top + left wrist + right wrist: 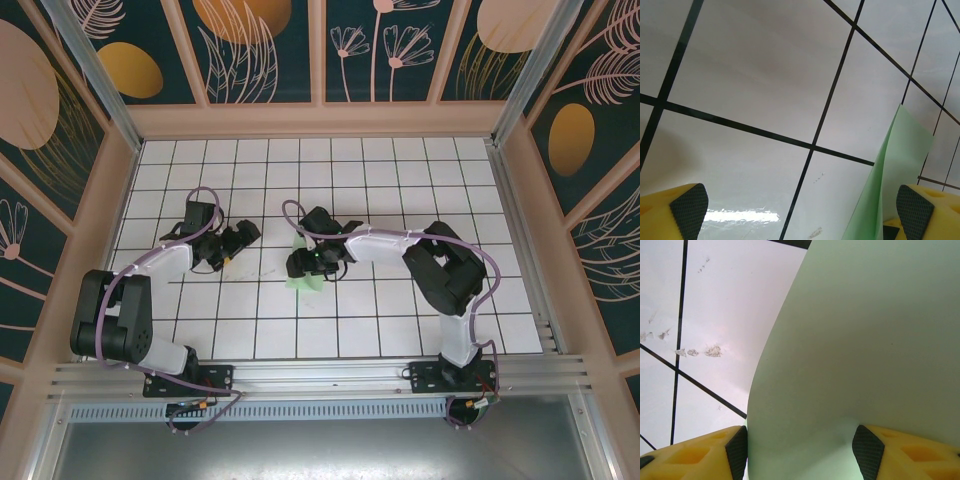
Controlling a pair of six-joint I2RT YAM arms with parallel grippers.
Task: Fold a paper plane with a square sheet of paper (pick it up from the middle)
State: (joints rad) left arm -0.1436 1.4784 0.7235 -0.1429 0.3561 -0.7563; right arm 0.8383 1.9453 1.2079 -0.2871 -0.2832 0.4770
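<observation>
The square sheet of paper (pixel 309 281) is pale mint green and lies bowed upward near the middle of the white grid table (pixel 400 180). My right gripper (pixel 305 263) sits right over it. In the right wrist view the curved paper (pixel 865 340) rises between the two dark pads (pixel 736 450), and the right gripper (pixel 802 452) stands open around it, left pad at the sheet's left edge and right pad over the sheet. My left gripper (pixel 243 233) is a tile to the left, open and holding nothing. In the left wrist view the left gripper (pixel 801 212) frames bare table, with a raised paper flap (pixel 895 165) beside its right finger.
Black grid lines cross the table. Small scuff marks (pixel 700 351) lie left of the sheet. Wooden walls (pixel 320 120) enclose the table on three sides, and a metal rail (pixel 330 375) runs along the near edge by the arm bases.
</observation>
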